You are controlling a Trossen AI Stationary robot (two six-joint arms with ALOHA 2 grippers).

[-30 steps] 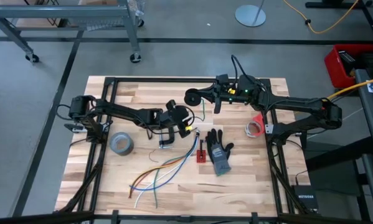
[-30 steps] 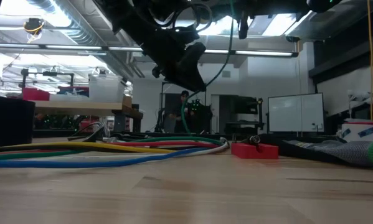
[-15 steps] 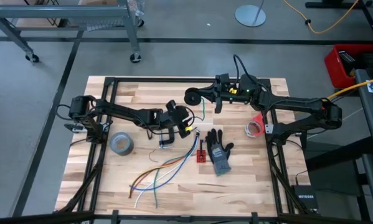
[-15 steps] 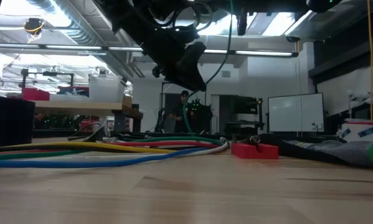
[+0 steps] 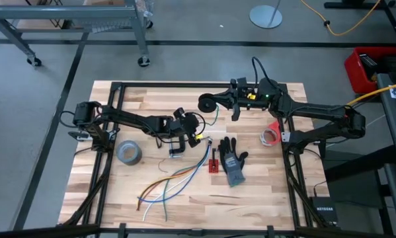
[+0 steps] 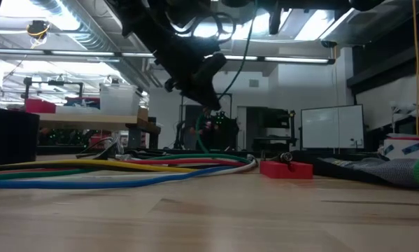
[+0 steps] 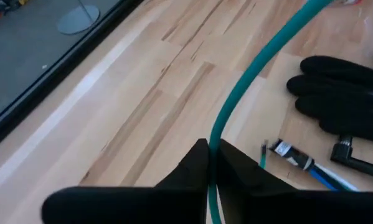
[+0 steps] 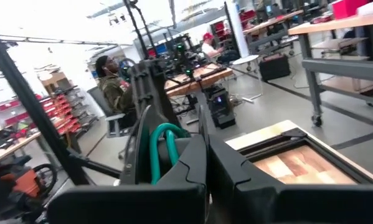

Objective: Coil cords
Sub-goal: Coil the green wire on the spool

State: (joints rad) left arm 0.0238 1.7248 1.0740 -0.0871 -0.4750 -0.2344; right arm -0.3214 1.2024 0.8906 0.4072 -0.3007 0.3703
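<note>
High view: over the pale wooden worktop, the right gripper hangs near the far edge, closed on a black spool wound with the thin green cord, seemingly acting as the coil's anchor. Near the centre, beside the black glove, the left gripper pinches that cord's straight run, probably to feed the next loop.
</note>
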